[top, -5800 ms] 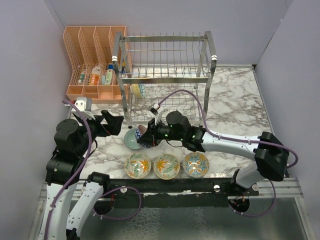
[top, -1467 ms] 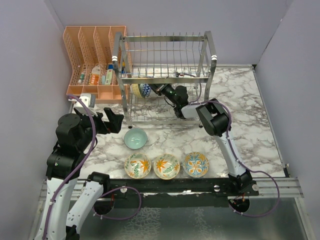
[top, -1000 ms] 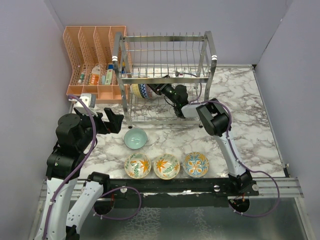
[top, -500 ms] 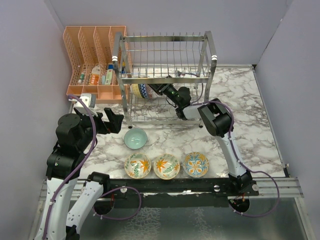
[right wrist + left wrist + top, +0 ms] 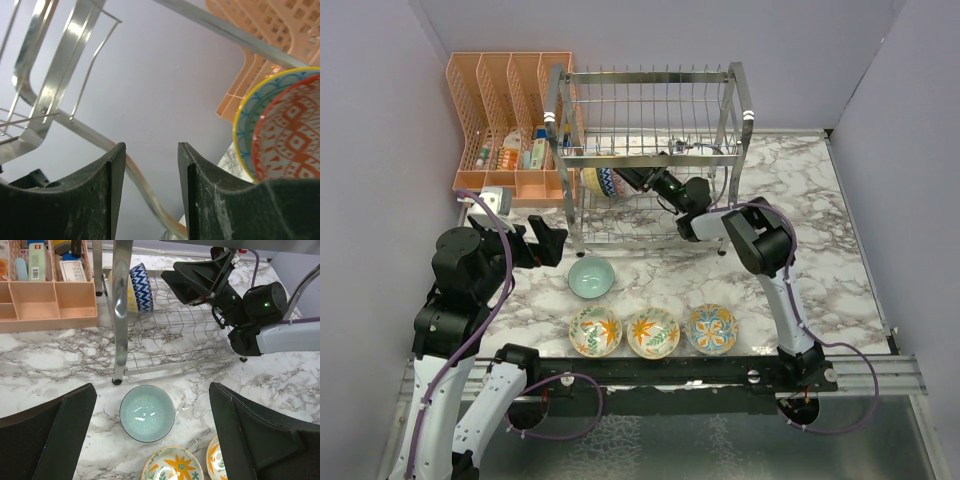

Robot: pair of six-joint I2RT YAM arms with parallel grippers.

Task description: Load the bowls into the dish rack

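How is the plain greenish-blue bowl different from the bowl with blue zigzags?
The teal bowl sits flat on the table, mouth up. The zigzag bowl stands on its edge in the dish rack, on the lower level. The teal bowl is one plain colour, while the zigzag bowl has a blue and white pattern outside. Both are small round bowls.

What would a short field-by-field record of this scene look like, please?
In rack: two bowls standing on edge in the lower tier of the dish rack
On table: pale teal bowl, plus three floral bowls in a row nearer the arms
Right gripper: open, empty, inside the lower tier beside the racked bowls
Left gripper: open, empty, near the pale teal bowl
Also present: peach organizer left of the rack
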